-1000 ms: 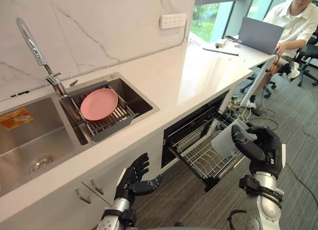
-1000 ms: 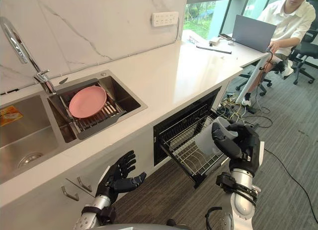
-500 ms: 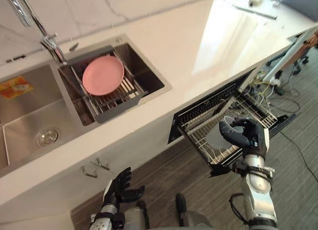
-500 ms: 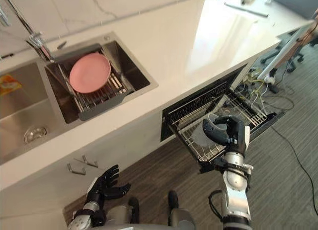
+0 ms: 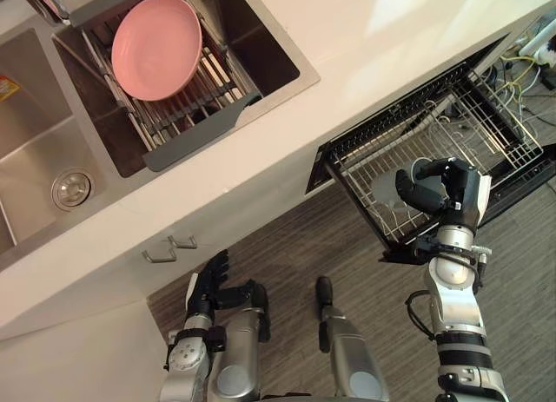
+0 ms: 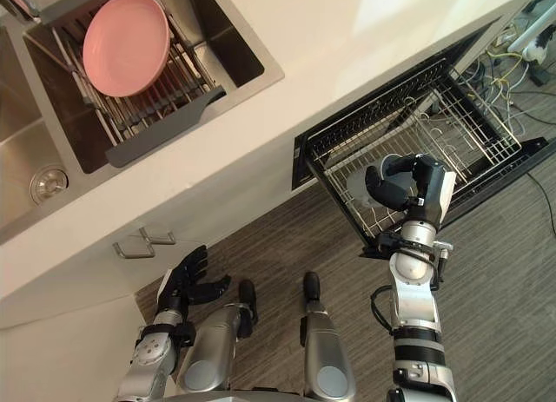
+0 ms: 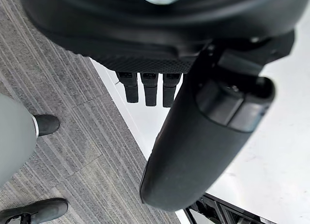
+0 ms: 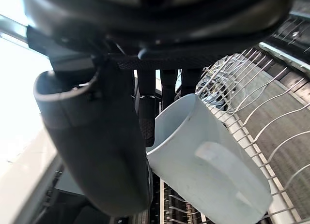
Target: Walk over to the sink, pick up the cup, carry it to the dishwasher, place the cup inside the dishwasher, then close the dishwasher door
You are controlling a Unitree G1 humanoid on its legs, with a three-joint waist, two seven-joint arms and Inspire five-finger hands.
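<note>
Here, cup (image 8: pixel 184 137) over dishwasher rack (image 5: pixel 499 124)

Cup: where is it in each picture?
Left eye view: cup at right, gripped by the right robot hand, over the dishwasher rack.
Right eye view: cup right of middle, same grip.
Right wrist view: cup close up, rack wires behind it.
Shared landmark: the dishwasher rack.

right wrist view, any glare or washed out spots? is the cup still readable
Right wrist view: a washed-out white patch beside the right hand, yet the cup it holds is evenly lit, handle plain. Left eye view: glare whitens the countertop above the dishwasher rack.
</note>
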